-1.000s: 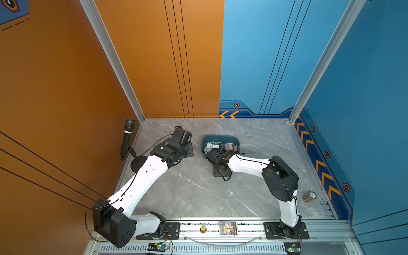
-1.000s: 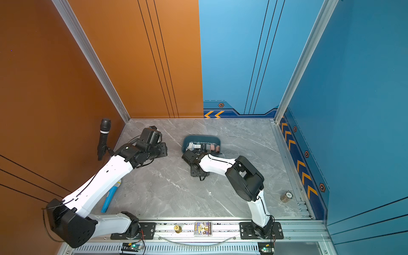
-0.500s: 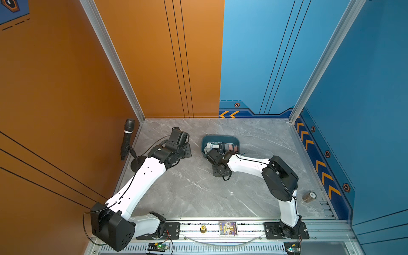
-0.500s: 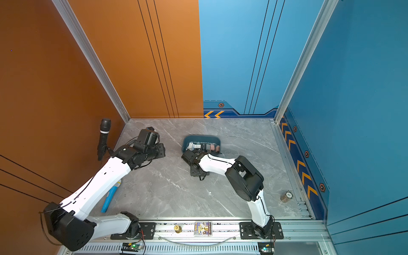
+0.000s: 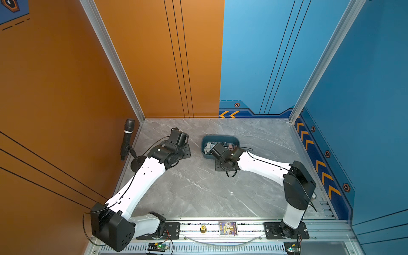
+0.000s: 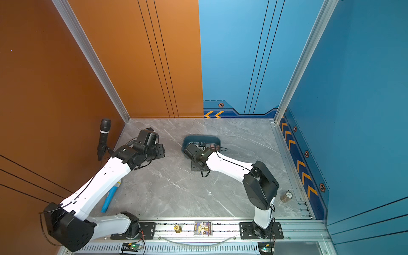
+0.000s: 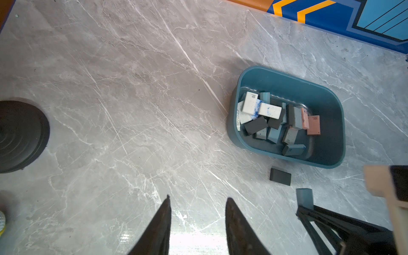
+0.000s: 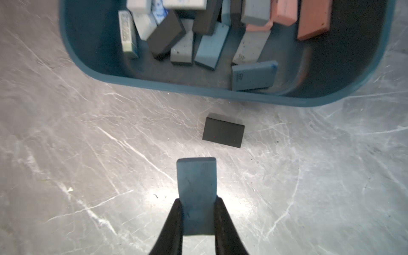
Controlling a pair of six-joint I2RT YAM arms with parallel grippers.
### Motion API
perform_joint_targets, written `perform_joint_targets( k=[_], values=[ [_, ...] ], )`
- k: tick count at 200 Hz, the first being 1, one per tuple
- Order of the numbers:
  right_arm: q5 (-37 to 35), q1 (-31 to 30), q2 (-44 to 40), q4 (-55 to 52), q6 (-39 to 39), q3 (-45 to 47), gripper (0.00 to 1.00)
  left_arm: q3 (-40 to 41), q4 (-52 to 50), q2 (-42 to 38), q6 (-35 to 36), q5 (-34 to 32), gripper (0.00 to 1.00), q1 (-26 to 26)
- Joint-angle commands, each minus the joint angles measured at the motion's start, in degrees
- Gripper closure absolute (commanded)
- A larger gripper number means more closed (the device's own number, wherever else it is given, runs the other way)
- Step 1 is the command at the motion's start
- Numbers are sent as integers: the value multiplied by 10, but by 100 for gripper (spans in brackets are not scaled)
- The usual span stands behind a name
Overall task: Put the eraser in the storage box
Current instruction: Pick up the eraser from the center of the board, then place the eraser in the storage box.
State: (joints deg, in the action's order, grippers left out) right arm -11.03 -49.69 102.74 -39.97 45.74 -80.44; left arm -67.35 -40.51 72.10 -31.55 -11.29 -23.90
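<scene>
Grey marbled tabletop (image 8: 88,154) fills the floor of my cell, and the storage box (image 8: 198,91) sits toward the back of it, seen in both top views (image 5: 220,137) (image 6: 202,136).

My right gripper (image 8: 197,199) is narrowed onto a blue-grey eraser (image 8: 196,176). The jaws pinch one end, so most of its length juts past my fingertips. It is a short way outside the box's near rim. Its far end is clear of the table.

Between it and the rim lies a black eraser (image 8: 223,132), flat on the marble and just beside the box without touching it. My left gripper (image 7: 198,198) hangs well off to the side with its jaws apart and nothing in them, so I judge it has no part in this step.

To do this well, I want to rise first, high enough that the jutting end passes over both the black eraser and the rim. Since I hold only one end, a jerk could swing the piece in the jaws, so I should travel smoothly. The pile of erasers (image 7: 271,123) crowds part of the box, and bare floor shows along the near wall and at one end. I should aim there, come down low inside the walls and only then open, because rubber dropped from height may bounce back out.
</scene>
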Motion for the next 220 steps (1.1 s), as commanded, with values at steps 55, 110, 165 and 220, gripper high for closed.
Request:
perform_joint_targets(
  k=[55, 110, 165, 220],
  values=[
    [-10, 80, 31, -29, -74, -99, 78, 40, 9, -16, -34, 34, 58, 6],
    [2, 145, 116, -46, -116, -173, 78, 70, 13, -28, -50, 42, 59, 3],
    [1, 183, 209, -66, -139, -251, 77, 72, 13, -21, -55, 47, 58, -1],
    [-5, 195, 262, -86, -146, -301, 73, 71, 13, -13, -60, 50, 59, -10]
  ],
)
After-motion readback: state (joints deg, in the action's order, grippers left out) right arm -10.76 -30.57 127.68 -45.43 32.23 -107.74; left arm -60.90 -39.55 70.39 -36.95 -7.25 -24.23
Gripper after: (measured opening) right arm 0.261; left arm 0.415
